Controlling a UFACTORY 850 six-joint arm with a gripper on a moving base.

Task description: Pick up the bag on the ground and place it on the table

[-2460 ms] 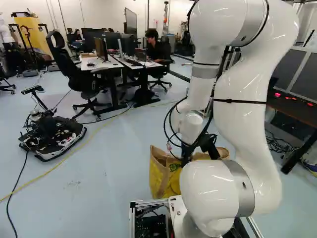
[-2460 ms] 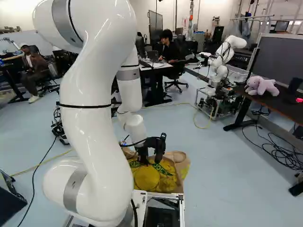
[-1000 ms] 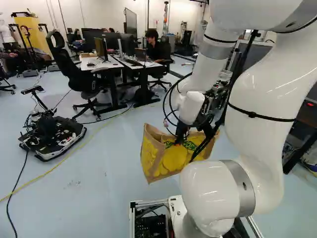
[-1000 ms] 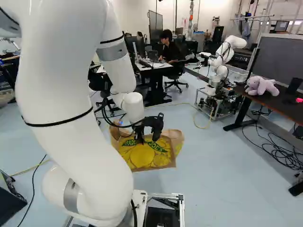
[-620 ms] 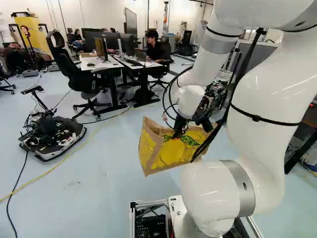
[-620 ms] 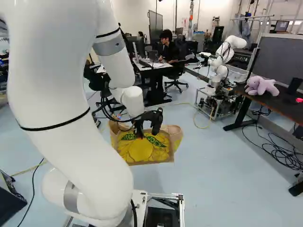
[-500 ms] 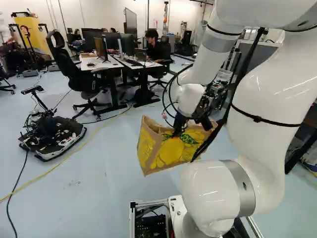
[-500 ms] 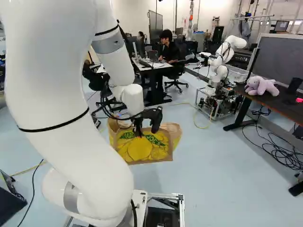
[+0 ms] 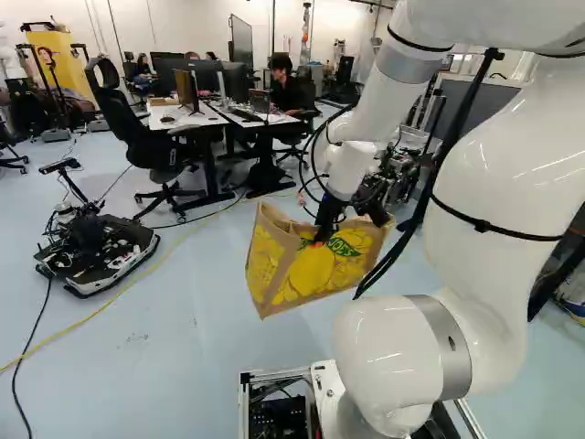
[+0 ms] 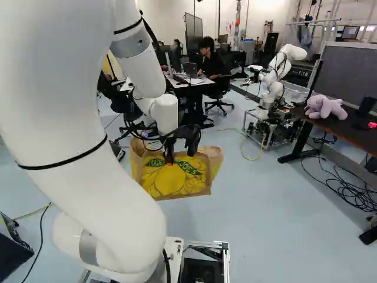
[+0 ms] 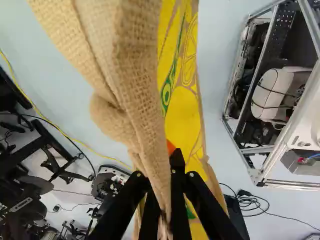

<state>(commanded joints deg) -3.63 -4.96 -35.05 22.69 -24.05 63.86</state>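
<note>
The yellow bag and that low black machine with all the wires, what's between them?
In the left base view, blue floor and a yellow cable show between the bag and the low machine.

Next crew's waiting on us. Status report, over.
Hand shut on bag. Bag hangs above floor. Plush toy on dark table, not in the way.

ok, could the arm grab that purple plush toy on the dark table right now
Probably not: its gripper is shut on the burlap bag, and the plush toy sits away on the dark table.
</note>
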